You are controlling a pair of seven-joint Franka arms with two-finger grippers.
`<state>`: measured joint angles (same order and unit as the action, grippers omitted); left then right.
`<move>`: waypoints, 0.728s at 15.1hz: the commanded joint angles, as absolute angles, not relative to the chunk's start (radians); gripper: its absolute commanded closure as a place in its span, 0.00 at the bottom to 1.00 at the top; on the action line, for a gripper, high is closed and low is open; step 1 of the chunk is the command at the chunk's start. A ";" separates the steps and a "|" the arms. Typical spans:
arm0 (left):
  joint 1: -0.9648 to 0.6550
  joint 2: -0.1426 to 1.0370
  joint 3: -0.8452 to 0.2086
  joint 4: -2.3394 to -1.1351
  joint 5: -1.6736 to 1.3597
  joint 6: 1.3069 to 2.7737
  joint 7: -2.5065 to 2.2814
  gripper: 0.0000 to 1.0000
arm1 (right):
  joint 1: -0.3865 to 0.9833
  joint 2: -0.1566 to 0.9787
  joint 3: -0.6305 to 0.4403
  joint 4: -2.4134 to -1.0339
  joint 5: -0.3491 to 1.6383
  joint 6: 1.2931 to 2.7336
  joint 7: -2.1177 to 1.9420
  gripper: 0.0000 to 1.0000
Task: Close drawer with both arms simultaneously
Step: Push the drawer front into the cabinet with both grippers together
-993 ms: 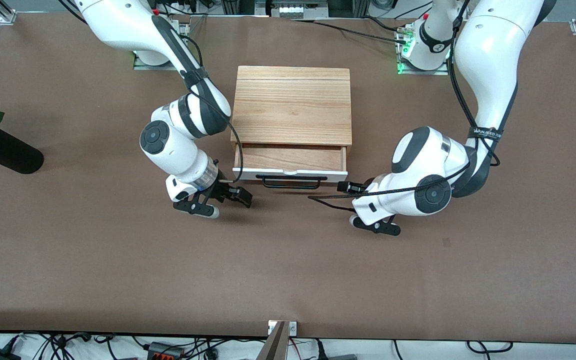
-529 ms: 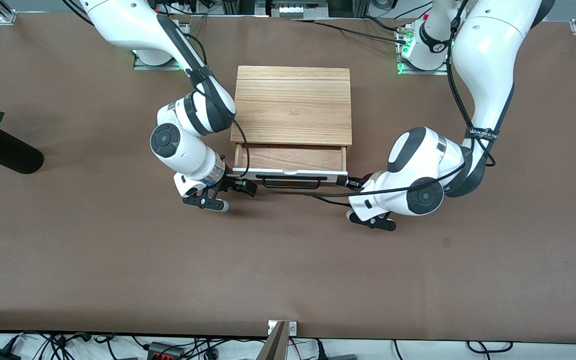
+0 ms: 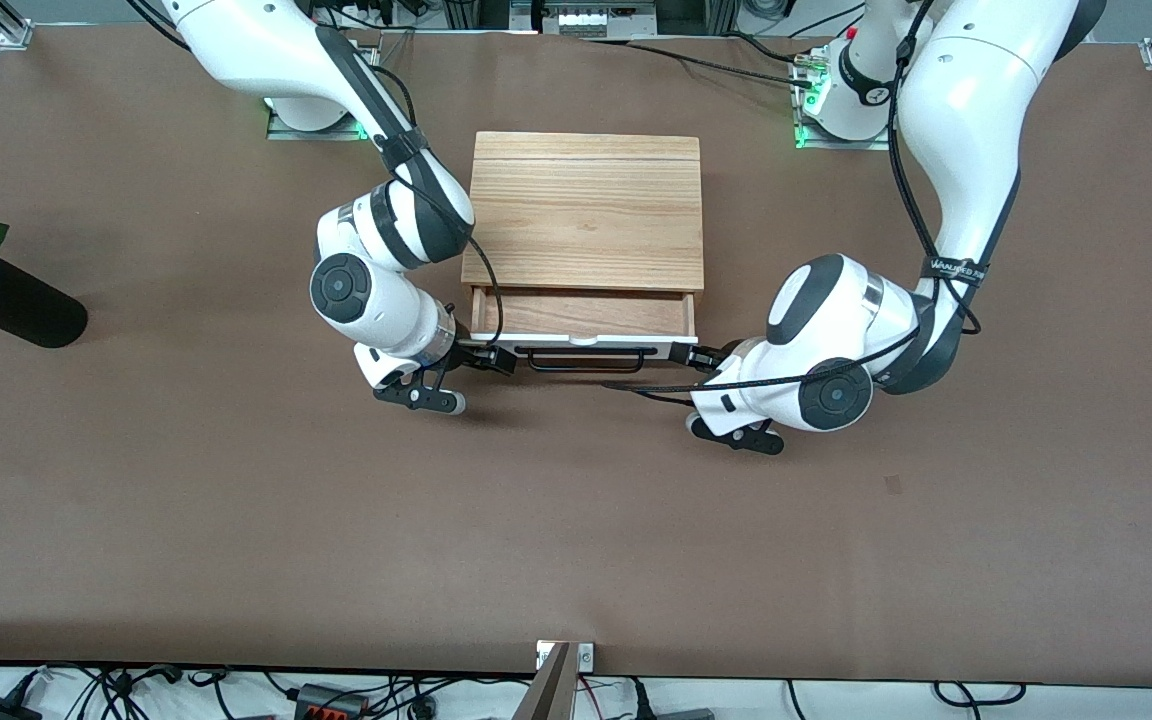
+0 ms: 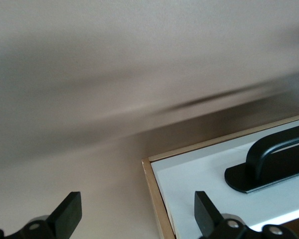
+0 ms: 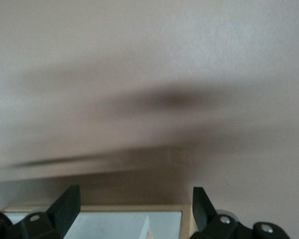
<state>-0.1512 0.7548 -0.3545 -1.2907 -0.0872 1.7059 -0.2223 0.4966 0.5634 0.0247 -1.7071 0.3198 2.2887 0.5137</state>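
Note:
The drawer point(image 3: 581, 318) stands part open out of its casing, its white front panel and black bar handle point(image 3: 586, 363) facing the front camera. My right gripper point(image 3: 484, 360) is open at the panel's end toward the right arm. My left gripper point(image 3: 693, 354) is open at the panel's other end. In the left wrist view the left gripper point(image 4: 137, 216) straddles the panel's corner point(image 4: 199, 174), with the handle point(image 4: 274, 159) beside it. In the right wrist view the right gripper point(image 5: 134, 206) is open over the white panel's edge point(image 5: 104, 224).
The light-wood casing point(image 3: 584, 210) with a grained top sits mid-table between the arm bases. A black vase with a red rose point(image 3: 11, 300) lies at the right arm's end of the table. Brown table surface point(image 3: 576, 520) spreads nearer the front camera.
Both grippers have moved in from the table in front of the drawer to the two ends of its front panel. The drawer has slid slightly into the casing.

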 commanded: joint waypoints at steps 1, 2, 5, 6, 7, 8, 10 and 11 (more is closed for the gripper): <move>-0.170 0.747 -0.357 -1.336 -0.084 1.689 -0.224 0.00 | 0.509 0.540 0.014 -1.712 0.324 2.208 0.519 0.00; -0.172 0.747 -0.357 -1.341 -0.084 1.689 -0.222 0.00 | 0.509 0.538 0.014 -1.709 0.324 2.191 0.518 0.00; -0.172 0.747 -0.359 -1.351 -0.086 1.671 -0.219 0.00 | 0.511 0.534 0.017 -1.709 0.322 2.172 0.515 0.00; -0.173 0.747 -0.357 -1.351 -0.086 1.652 -0.219 0.00 | 0.511 0.534 0.018 -1.709 0.322 2.149 0.517 0.00; -0.176 0.747 -0.359 -1.351 -0.087 1.635 -0.218 0.00 | 0.512 0.532 0.020 -1.709 0.322 2.129 0.517 0.00; -0.176 0.747 -0.359 -1.351 -0.087 1.619 -0.218 0.00 | 0.512 0.531 0.021 -1.709 0.322 2.111 0.517 0.00; -0.176 0.747 -0.359 -1.351 -0.087 1.591 -0.218 0.00 | 0.535 0.526 0.020 -1.709 0.322 2.082 0.518 0.00; -0.176 0.747 -0.359 -1.351 -0.087 1.580 -0.218 0.00 | 0.538 0.525 0.020 -1.709 0.322 2.073 0.520 0.00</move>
<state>-0.1740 0.7570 -0.3583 -1.3363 -0.0878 1.6226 -0.2226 0.5153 0.5506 0.0256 -1.7001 0.3197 2.1090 0.5130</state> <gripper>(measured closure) 0.000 0.000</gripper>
